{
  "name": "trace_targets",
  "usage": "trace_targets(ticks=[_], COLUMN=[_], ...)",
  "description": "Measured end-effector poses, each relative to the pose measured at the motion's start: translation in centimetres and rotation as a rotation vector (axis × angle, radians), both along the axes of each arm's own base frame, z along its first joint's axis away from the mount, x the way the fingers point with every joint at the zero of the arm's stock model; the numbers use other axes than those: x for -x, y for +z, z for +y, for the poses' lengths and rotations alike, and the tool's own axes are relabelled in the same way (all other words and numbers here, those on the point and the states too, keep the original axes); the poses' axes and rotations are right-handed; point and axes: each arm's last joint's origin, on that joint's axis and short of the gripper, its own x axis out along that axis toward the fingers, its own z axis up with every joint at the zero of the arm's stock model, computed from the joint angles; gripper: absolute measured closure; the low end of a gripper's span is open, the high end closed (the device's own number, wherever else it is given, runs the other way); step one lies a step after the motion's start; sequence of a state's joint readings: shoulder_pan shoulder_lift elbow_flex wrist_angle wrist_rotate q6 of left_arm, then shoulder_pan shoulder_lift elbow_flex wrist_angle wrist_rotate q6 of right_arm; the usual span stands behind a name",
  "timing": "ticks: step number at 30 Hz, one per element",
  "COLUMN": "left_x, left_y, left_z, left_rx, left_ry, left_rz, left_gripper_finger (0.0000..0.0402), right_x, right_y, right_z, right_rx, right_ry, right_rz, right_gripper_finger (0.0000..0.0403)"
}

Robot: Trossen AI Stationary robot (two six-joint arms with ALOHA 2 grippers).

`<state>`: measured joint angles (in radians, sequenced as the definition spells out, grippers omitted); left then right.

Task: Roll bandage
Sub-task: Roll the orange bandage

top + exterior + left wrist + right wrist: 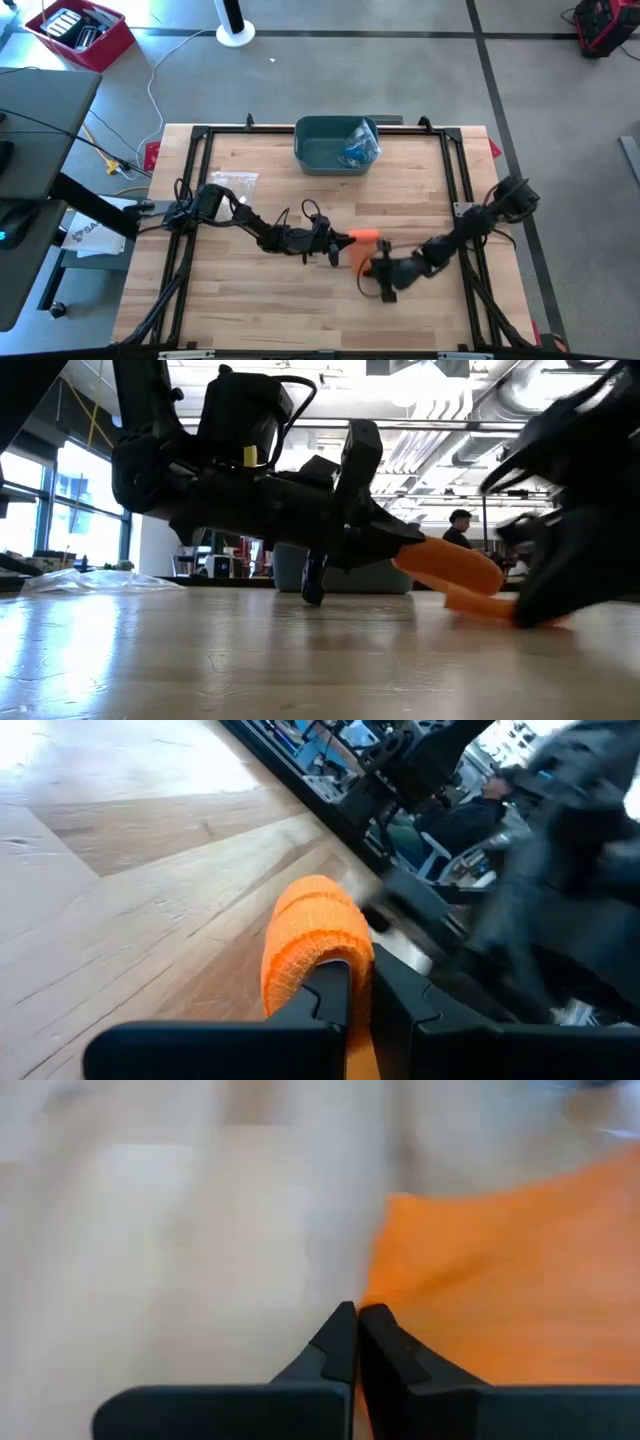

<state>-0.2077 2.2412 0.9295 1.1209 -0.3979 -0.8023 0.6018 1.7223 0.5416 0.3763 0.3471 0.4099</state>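
An orange bandage lies at the table's middle, part rolled: its roll (366, 236) (315, 935) is raised off the wood and its loose strip (357, 255) (500, 1270) lies flat on the table. My left gripper (345, 243) (350, 995) comes from the left and is shut on the roll. My right gripper (375, 263) (357, 1320) comes from the right, slanting down, fingers shut, with its tips at the strip's edge. My left gripper pinches the bandage roll's near end (330, 960) between its two fingers, coming nearly level from the table's left. Orange cloth shows in the gap between the fingers. The roll sticks out beyond the fingertips, held off the table (455, 565), with the strip running down from it. My right gripper's shut fingertips meet the flat strip's edge (385, 1295), slanting down from the table's right. Whether a layer is caught between them, I cannot tell.
A teal bin (300, 140) holding a blue packet (358, 148) stands at the far middle of the table. A clear plastic bag (232, 181) lies far left. Bare wood stretches along the near edge. A person sits in the room beyond the table (460, 525).
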Motion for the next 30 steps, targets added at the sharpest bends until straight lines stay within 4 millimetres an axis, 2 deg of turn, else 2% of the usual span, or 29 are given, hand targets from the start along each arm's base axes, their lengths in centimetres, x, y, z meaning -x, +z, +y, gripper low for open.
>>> trace_targets(ticks=[7, 9, 11, 14, 17, 21, 24, 27, 30], left_x=[0.1, 0.1, 0.2, 0.3, 0.2, 0.2, 0.4, 0.7, 1.1], left_y=[-0.2, -0.4, -0.4, -0.4, -0.2, -0.1, 0.2, 2.1, 4.6], left_z=[0.0, 0.1, -0.1, -0.7, -0.7, -0.8, -1.9, -3.8, -5.2], left_rx=[-0.076, -0.114, -0.133, -0.168, -0.184, -0.187, -0.226, -0.261, -0.316], left_ry=[0.024, 0.047, 0.040, 0.002, -0.019, -0.039, -0.094, -0.213, -0.304], left_rz=[0.041, 0.064, 0.070, 0.075, 0.075, 0.077, 0.055, 0.003, -0.062], left_gripper_finger=[0.0390, 0.0390, 0.0391, 0.0391, 0.0391, 0.0391, 0.0391, 0.0392, 0.0392], right_x=[-1.0, -1.6, -2.0, -2.2, -1.9, -0.6, 0.8, 2.5, 4.1], right_y=[1.9, 3.3, 4.7, 6.3, 8.9, 9.9, 10.7, 10.8, 11.5], right_z=[5.4, 6.7, 7.4, 6.9, 6.3, 4.7, 4.0, 3.8, 3.9], right_rx=[-0.006, -0.005, 0.064, 0.220, 0.258, 0.298, 0.282, 0.278, 0.276], right_ry=[0.078, 0.097, 0.046, -0.055, -0.120, -0.199, -0.271, -0.321, -0.411], right_rz=[-0.079, -0.138, -0.198, -0.207, -0.173, -0.058, -0.052, -0.059, -0.179], right_gripper_finger=[0.0403, 0.0403, 0.0403, 0.0403, 0.0403, 0.0403, 0.0403, 0.0403, 0.0403])
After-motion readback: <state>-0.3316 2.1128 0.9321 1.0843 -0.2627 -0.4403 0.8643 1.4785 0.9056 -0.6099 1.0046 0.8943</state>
